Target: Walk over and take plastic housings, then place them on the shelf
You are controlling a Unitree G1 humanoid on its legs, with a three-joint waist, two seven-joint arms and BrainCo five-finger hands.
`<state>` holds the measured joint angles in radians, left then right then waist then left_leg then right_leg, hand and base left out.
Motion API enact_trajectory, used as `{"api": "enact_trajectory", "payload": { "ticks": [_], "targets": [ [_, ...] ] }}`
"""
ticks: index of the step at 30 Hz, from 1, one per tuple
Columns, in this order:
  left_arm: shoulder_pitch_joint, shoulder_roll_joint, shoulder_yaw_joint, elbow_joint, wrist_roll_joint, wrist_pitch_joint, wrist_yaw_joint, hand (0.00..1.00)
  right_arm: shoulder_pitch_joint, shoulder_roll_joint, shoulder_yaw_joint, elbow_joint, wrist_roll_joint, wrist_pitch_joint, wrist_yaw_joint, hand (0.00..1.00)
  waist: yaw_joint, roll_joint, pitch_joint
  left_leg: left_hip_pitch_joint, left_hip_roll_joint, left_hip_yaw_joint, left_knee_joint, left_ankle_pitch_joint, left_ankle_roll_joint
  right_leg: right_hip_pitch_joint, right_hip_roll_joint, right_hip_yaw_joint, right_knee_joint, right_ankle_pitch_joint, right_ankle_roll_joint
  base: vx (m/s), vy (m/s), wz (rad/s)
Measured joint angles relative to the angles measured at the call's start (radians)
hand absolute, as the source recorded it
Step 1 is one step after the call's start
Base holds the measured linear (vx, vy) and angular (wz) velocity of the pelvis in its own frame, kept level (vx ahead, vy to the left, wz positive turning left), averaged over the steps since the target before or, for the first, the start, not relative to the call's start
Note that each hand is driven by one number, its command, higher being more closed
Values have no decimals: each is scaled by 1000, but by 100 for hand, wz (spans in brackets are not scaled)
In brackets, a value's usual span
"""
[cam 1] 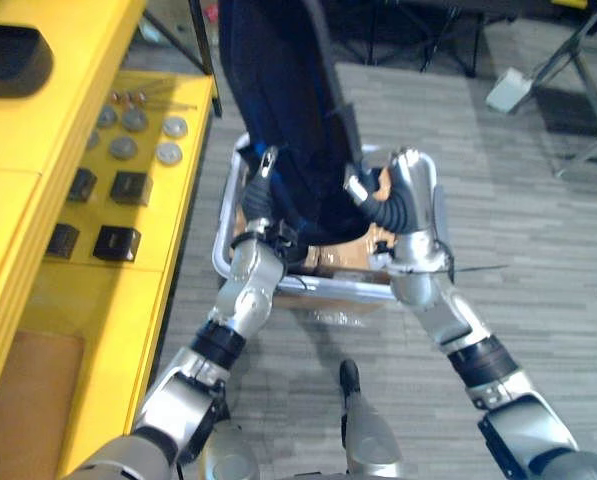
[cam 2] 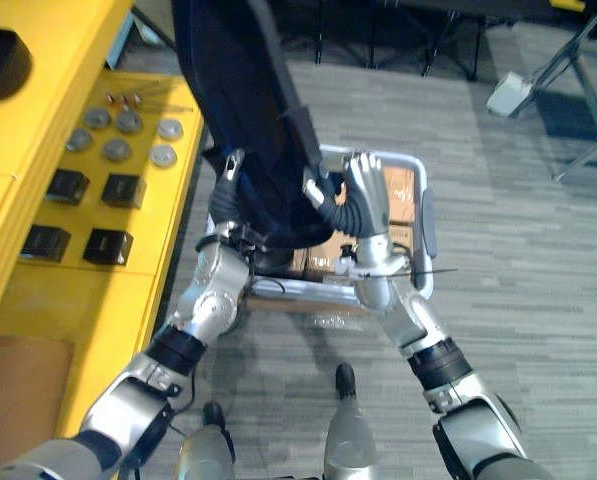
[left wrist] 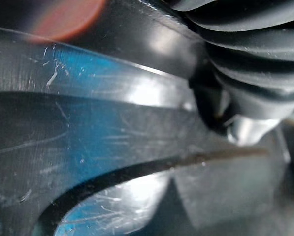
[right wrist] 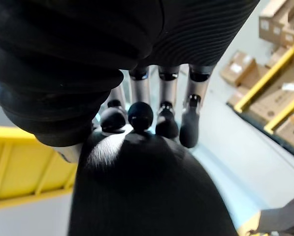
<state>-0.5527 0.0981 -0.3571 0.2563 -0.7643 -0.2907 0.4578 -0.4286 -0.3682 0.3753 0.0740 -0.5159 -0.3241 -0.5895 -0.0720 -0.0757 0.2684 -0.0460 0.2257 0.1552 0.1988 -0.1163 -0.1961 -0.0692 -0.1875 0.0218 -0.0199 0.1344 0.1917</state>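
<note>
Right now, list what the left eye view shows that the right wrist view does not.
Left eye view adds: the left robot hand, the silver-framed cart, grey round discs and black square blocks on the yellow shelf. Right wrist view adds: brown cardboard boxes on yellow racking. Both share: the large dark plastic housing with the right robot hand gripping it, fingers curled.

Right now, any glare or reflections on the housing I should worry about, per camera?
Left wrist view: the large glossy dark plastic housing carries bright white streaks of glare, blue reflections and an orange flare spot. Right wrist view: one soft highlight on it where the right hand touches it. Left eye view: it reads near-black, no glare; the yellow shelf is evenly lit.
</note>
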Motion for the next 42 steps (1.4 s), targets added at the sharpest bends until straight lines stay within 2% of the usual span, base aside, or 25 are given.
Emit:
{"api": "enact_trajectory", "payload": {
  "ticks": [2,6,10,11,13,14,16,19,23,24,25,28,31,34,36,37,39,42],
  "targets": [
    [42,-12,11,-43,108,16,48,100,68,27,-1,-23,42,28,-1,0,5,2,-32,20,-1,-2,-17,2,-3,22,-1,-7,-10,-5,0,-19,19,4],
    [127,-57,27,-119,302,69,122,100,147,39,-9,-45,112,47,1,0,6,15,-75,36,-1,-6,-31,5,-8,37,-2,-19,-13,-10,-2,-1,13,5],
    [204,-94,27,-179,592,139,200,100,237,73,-83,-120,231,57,28,0,8,37,-102,52,-2,-3,-55,17,-12,39,-1,-21,-12,-11,-2,0,0,0],
    [214,-97,25,-186,623,143,202,100,248,73,-90,-131,238,59,31,0,7,39,-104,56,-2,-2,-57,18,-12,41,-1,-20,-12,-11,-2,0,0,0],
    [259,-110,20,-216,765,160,215,100,312,86,-118,-184,309,58,57,0,6,44,-107,82,-2,1,-74,22,-14,58,0,-20,-12,-14,-1,0,0,0],
    [272,-109,20,-226,792,160,221,100,329,94,-123,-194,327,58,60,0,4,45,-111,82,-2,2,-77,22,-14,58,0,-20,-12,-16,-1,-28,7,-3],
    [328,-101,48,-268,866,161,261,100,418,136,-207,-241,416,52,65,0,4,51,-126,83,-3,5,-91,23,-16,52,0,-19,-12,-22,1,0,0,0],
    [421,-70,116,-294,901,161,315,100,508,148,-314,-254,525,46,81,0,2,61,-138,99,-3,19,-102,27,-16,50,1,-9,-12,-22,1,29,10,-10],
    [512,-66,179,-353,901,159,336,100,627,213,-348,-268,631,44,148,0,1,62,-141,98,-3,23,-106,27,-17,44,2,-5,-15,-22,1,6,5,-3],
    [531,-66,185,-372,901,149,334,100,651,238,-344,-268,652,44,165,0,2,62,-141,97,-3,25,-107,27,-17,39,2,-1,-14,-22,1,6,8,-9],
    [561,-66,187,-402,901,121,325,100,682,276,-344,-265,663,45,184,0,3,62,-142,97,-5,35,-111,27,-17,34,1,5,-15,-22,1,7,10,-9],
    [609,-66,187,-455,891,72,294,100,723,298,-347,-258,699,57,210,0,3,61,-146,100,-6,41,-118,27,-16,35,1,7,-19,-22,1,8,8,-4],
    [639,-68,186,-476,888,50,268,100,729,298,-349,-229,722,65,244,0,4,62,-147,98,-6,39,-118,27,-16,37,0,5,-20,-22,1,0,0,0],
    [674,-68,189,-486,879,47,251,100,728,298,-344,-193,738,69,272,0,6,67,-150,95,-8,12,-114,26,-16,49,-4,-17,-20,-25,4,6,0,20],
    [702,-69,195,-501,879,47,237,100,720,299,-332,-164,738,76,289,0,15,69,-152,82,-8,-16,-106,26,-15,72,-6,-48,-21,-33,5,-8,-1,42],
    [732,-69,217,-541,879,46,236,100,691,296,-313,-139,738,85,301,0,34,70,-153,70,-8,-39,-101,25,-14,75,-8,-68,-21,-36,3,-25,-3,34],
    [758,-69,255,-585,880,44,236,100,651,296,-285,-104,738,86,309,0,44,71,-153,54,-12,-69,-99,30,-10,83,-12,-101,-24,-37,3,-25,-6,52],
    [802,-83,345,-653,881,38,239,100,582,293,-226,-48,738,87,330,0,94,78,-160,27,-30,-139,-106,49,-9,109,-24,-164,-32,-41,5,-18,2,65]
  ]
}}
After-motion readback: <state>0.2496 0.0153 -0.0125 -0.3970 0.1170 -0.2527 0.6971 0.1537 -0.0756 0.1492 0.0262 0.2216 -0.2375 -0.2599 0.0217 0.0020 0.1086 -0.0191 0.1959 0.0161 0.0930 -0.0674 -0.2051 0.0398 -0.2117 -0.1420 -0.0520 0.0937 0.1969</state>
